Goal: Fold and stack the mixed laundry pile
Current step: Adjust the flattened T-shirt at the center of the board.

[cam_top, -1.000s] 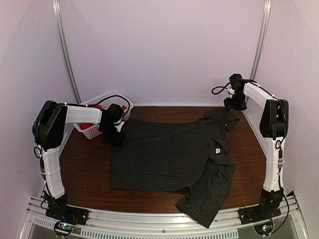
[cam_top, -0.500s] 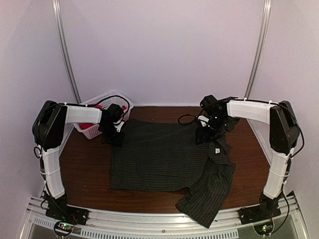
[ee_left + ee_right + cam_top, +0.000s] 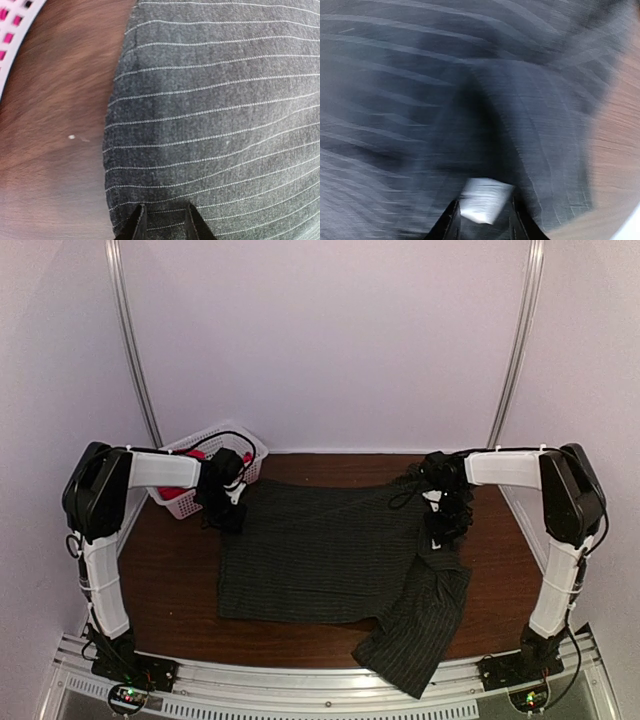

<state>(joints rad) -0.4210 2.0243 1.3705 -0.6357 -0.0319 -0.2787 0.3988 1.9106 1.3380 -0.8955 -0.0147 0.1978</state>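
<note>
Pinstriped shirt (image 3: 320, 560) spread flat; red-pink T-shirt (image 3: 172, 492) in basket (image 3: 186, 506).
Dark charcoal, collared, it lies on the tabletop (image 3: 165, 580), one sleeve angled toward the near edge.

The shirt (image 3: 320, 550) was woven cloth, matt charcoal with fine pale pinstripes, its weave plain to see close up. The table (image 3: 170, 570) was dark wood with visible grain and a faint sheen. The basket (image 3: 185, 502) was smooth white plastic lattice. The label (image 3: 485, 200) was white, too blurred to tell paper from cloth. The arms (image 3: 100, 570) had smooth white shells. The rail (image 3: 300, 680) looked like ribbed metal.
</note>
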